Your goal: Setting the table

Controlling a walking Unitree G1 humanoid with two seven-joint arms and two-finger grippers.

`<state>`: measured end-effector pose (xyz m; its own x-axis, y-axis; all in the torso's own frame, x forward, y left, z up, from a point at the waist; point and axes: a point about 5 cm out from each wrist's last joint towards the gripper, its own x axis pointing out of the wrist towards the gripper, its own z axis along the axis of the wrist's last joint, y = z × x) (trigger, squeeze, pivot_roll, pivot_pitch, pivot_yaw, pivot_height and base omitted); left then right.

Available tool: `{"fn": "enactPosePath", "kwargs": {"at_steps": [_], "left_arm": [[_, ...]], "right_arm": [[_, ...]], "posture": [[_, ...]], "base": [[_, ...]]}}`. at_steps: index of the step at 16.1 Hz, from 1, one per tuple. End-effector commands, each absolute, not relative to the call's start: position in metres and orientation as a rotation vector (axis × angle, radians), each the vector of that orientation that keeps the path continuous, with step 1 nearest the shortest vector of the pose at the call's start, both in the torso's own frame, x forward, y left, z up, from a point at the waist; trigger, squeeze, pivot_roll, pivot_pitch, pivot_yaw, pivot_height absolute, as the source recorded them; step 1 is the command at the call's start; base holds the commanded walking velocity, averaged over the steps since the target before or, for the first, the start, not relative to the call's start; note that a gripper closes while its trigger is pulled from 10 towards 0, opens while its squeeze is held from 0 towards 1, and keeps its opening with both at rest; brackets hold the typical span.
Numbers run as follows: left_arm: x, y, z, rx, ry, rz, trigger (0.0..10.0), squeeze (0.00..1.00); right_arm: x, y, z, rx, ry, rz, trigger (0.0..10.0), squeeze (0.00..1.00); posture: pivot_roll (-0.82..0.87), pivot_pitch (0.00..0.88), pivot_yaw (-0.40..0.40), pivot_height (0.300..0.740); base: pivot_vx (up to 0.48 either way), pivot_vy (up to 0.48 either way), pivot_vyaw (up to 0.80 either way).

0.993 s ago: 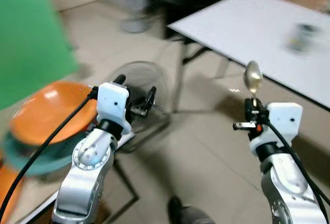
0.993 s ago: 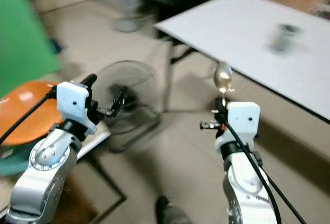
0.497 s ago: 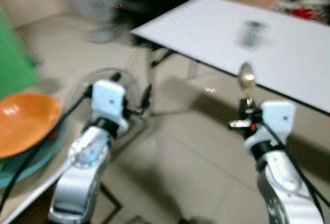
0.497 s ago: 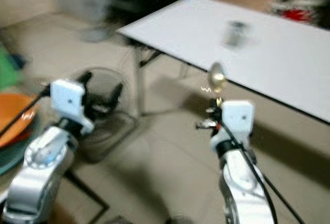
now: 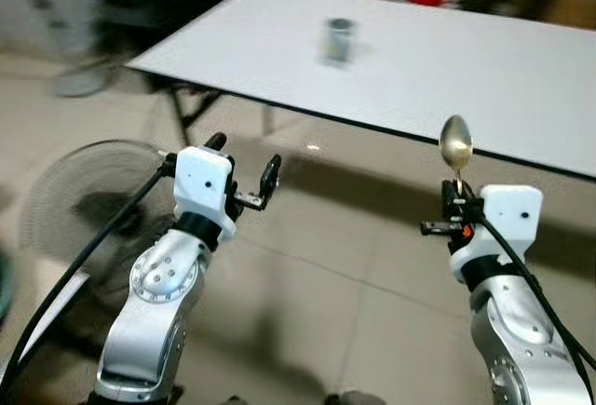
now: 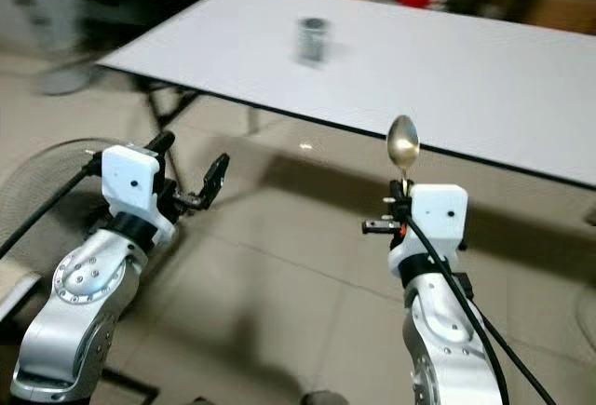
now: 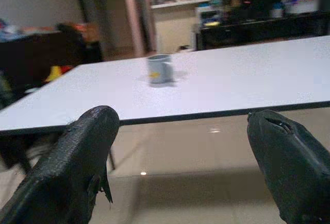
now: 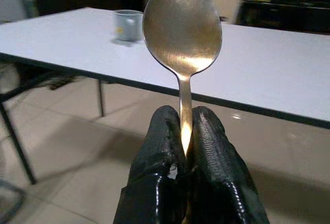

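barely begun: right gripper (image 8: 185,147) pinches a spoon (image 8: 182,26) upright right of centre frame, left gripper (image 7: 191,147) spread empty; white table (image 5: 521,70) holds just a mug (image 5: 337,40) upper centre.

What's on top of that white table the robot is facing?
A single grey mug stands on the white table. The far edge blurs into dark clutter, so anything there can't be made out.

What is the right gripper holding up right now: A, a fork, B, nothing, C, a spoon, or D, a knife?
C: the right gripper is shut on the handle of a metal spoon, bowl pointing up, with the white table beyond it.
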<state>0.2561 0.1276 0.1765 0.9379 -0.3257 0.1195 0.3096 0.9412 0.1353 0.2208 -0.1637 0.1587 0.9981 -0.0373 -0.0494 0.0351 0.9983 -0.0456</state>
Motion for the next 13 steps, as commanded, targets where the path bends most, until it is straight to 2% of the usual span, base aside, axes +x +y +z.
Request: {"fn": "enactPosePath", "kwargs": {"at_steps": [1,13], "left_arm": [[0.2561,0.1319,0.1763,0.113,-0.132,-0.317,10.0,0.00],[0.2576,0.1339,0.1744,0.118,-0.113,-0.334,10.0,0.00]], "right_arm": [[0.2227,-0.1605,0.1608,-0.032,0.046,-0.010,10.0,0.00],[0.2250,-0.1555,0.1564,-0.037,0.070,0.048,10.0,0.00]], "posture": [[0.00,0.039,0.032,0.740],[0.00,0.016,0.033,0.740]], "base": [[0.266,0.000,0.00],[0.311,0.000,0.00]]}}
